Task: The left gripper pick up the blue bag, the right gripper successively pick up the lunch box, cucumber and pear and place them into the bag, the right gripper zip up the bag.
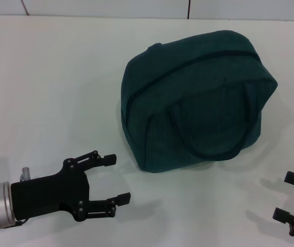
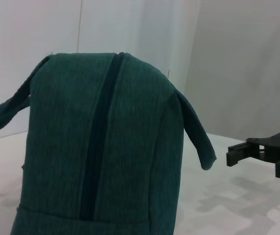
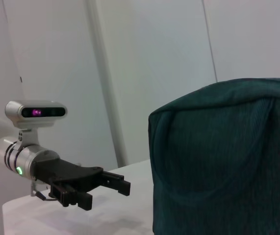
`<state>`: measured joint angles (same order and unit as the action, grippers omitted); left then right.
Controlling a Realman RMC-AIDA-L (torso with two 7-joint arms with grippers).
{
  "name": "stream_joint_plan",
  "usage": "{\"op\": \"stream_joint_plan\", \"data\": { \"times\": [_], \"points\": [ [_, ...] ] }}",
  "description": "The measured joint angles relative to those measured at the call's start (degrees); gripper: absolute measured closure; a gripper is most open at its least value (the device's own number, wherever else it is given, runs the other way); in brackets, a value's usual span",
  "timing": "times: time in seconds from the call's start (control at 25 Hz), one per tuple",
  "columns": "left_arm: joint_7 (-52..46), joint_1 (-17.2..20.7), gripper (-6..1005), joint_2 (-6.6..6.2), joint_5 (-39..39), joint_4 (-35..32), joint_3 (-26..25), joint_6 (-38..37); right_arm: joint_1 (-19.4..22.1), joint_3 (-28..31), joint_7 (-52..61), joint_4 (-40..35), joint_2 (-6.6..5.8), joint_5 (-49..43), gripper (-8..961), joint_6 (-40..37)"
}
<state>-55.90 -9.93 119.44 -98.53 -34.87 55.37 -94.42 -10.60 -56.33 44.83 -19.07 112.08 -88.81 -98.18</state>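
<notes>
Here the blue bag point(image 1: 198, 100) lies beyond the open left pincer point(image 1: 117, 178), apart.

A white table point(image 1: 54, 87) meets a pale panelled wall point(image 1: 105, 7).

Left pincer point(image 1: 111, 179) is hovering low with fingers spread wide; right pincer point(image 1: 291, 197) is hanging opposite, fingers apart too.

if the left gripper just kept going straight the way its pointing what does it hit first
Probably the blue bag: the left gripper, fingers open, points toward its lower near corner, and the left wrist view faces the bag squarely. It might only graze that edge.
</notes>
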Motion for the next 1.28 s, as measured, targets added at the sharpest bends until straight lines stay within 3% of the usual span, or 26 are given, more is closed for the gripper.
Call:
{"op": "stream_joint_plan", "data": {
  "times": [0.84,1.28],
  "points": [
    [-0.33,-0.45,110,-0.01,0.25,-0.43,-0.05,-1.12,-0.17,0.44,0.20,-0.50,0.05,0.30,134,-0.48],
    [0.07,0.14,110,-0.19,0.05,-0.30,-0.44,-2.55,-3.64,-2.05,-0.04,0.14,2.96,-0.05,135,-1.80]
  ]
}}
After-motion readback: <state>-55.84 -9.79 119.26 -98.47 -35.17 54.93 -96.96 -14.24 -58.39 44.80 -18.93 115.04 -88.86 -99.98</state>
